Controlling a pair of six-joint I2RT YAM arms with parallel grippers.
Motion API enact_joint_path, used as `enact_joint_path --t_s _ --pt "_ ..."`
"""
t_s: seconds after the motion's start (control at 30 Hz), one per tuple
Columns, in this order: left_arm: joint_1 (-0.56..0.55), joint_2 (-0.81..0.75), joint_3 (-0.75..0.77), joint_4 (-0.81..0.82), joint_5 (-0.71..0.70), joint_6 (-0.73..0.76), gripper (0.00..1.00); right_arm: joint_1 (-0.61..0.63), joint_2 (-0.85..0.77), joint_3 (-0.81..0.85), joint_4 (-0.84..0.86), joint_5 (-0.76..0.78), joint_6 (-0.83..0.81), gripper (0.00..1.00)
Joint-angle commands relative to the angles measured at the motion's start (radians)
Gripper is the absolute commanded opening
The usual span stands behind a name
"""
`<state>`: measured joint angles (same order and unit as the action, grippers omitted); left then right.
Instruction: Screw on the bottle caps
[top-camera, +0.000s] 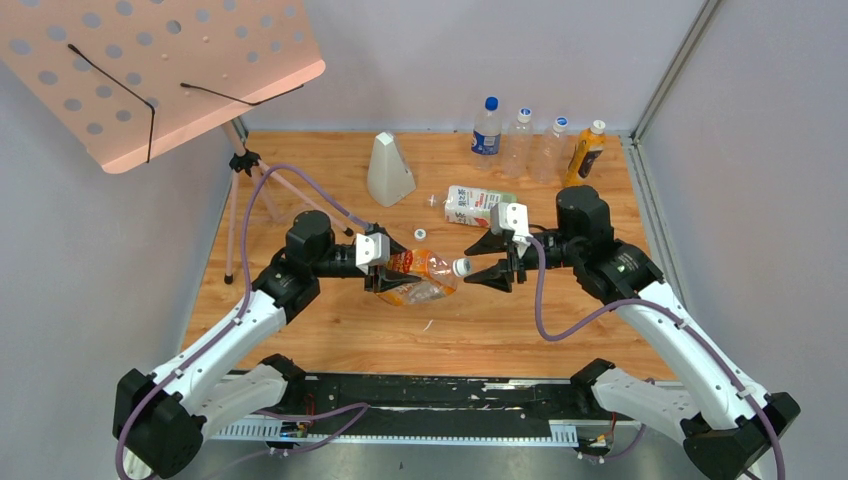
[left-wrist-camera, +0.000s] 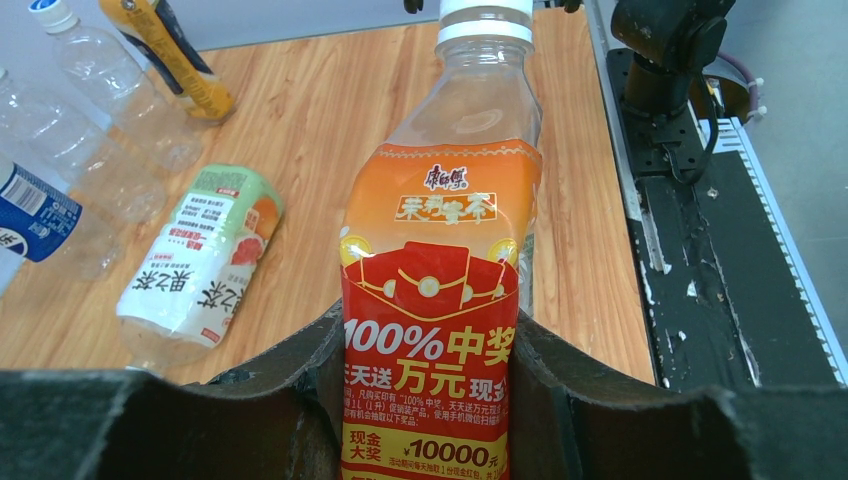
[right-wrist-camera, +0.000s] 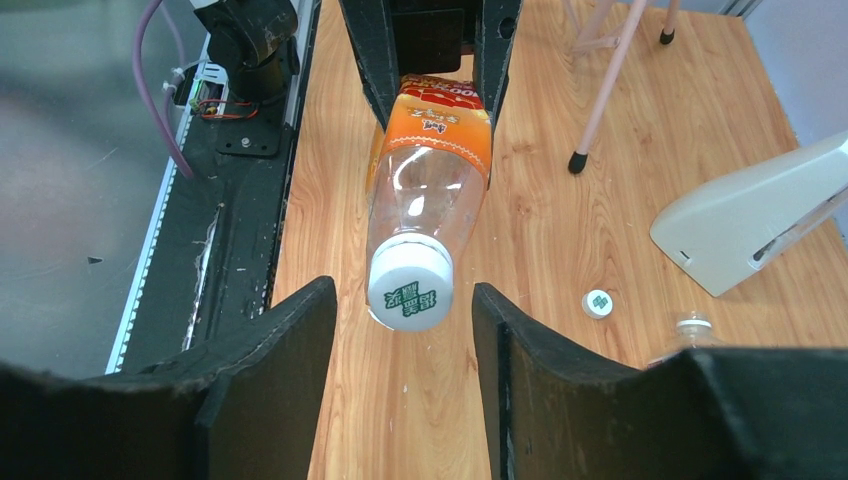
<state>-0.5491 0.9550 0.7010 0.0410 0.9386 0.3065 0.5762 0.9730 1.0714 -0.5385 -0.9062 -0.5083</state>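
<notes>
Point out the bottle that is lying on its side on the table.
The bottle with the green-white-orange label, mid-table. The row of four bottles at the far edge stands upright, and the orange-label bottle is gripped in the left pincer.

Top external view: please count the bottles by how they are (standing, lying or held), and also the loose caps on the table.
Standing bottles: 4
Lying bottle: 1
Orange-label bottle, in the left gripper: 1
Loose white cap: 1
Total: 7
</notes>
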Motion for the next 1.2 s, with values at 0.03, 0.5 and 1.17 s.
enact_joint_path --t_s 0.03,0.5,1.17 --pt "0.004 0.001 0.043 0.02 0.019 -0.021 0.0 0.012 0.01 0.046 -0.003 0.01 -0.032 0.47" --pt "0.005 -0.038 -0.011 0.101 -0.046 -0.004 0.0 0.024 0.088 0.075 -0.015 0.006 0.051 0.21" --pt "-0.04 -0.208 -0.225 0.314 -0.481 0.357 0.0 0.024 0.301 -0.111 0.334 0.278 1.579 0.15"
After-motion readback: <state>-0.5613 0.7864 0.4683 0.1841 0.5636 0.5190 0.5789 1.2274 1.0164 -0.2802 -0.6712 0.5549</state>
